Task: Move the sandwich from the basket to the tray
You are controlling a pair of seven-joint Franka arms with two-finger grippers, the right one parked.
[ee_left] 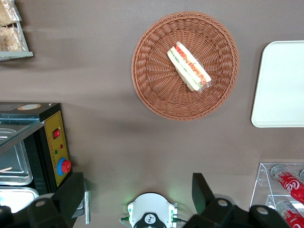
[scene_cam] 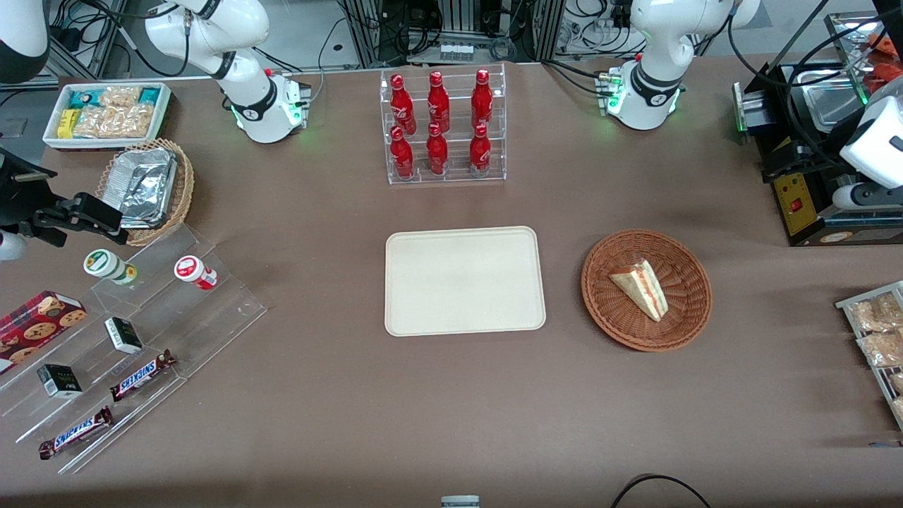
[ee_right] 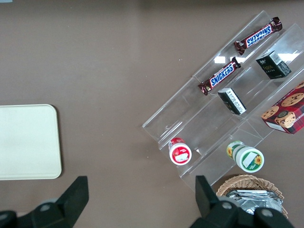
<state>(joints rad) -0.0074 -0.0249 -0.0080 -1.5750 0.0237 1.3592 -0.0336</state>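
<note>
A: Wicker, reddish-brown – that's the basket (scene_cam: 646, 289), round & shallow, just beside the tray (scene_cam: 465, 280) toward the working arm's end. One sandwich (scene_cam: 640, 288) lies in it, roughly mid-basket.

B: Which way does it point?

A: Wedge lies flat, long axis diagonal in front view. Narrow tip points toward the front camera & a bit away from the tray; broad end sits farther from the camera, nearer the tray. Red/orange/green filling runs along the edge facing away from the tray.

B: Gripper?

A: Gripper (ee_left: 137, 202) hangs high above the table, farther from the front cam than the basket, by the toaster oven. Fingers (ee_left: 71, 192) spread wide apart, nothing btwn them. Not touching the sandwich.

B: Counts?

A: 1 sandwich, 1 basket, 1 cream tray w/ nothing on it. Farther from the camera than the tray: clear rack (scene_cam: 444, 127) w/ 6 red bottles (scene_cam: 438, 102), 3 per tier. Toward the parked arm's end of the tray: clear stepped stand (scene_cam: 134, 339) w/ 2 Snickers bars (scene_cam: 142, 375), 2 small dark boxes (scene_cam: 123, 334), 2 round-lidded cups (scene_cam: 195, 271), 1 cookie box (scene_cam: 39, 321).

B: Any writing?

A: "SNICKERS" reads clearly on both bars. Bottle script too small to read for sure.
</note>
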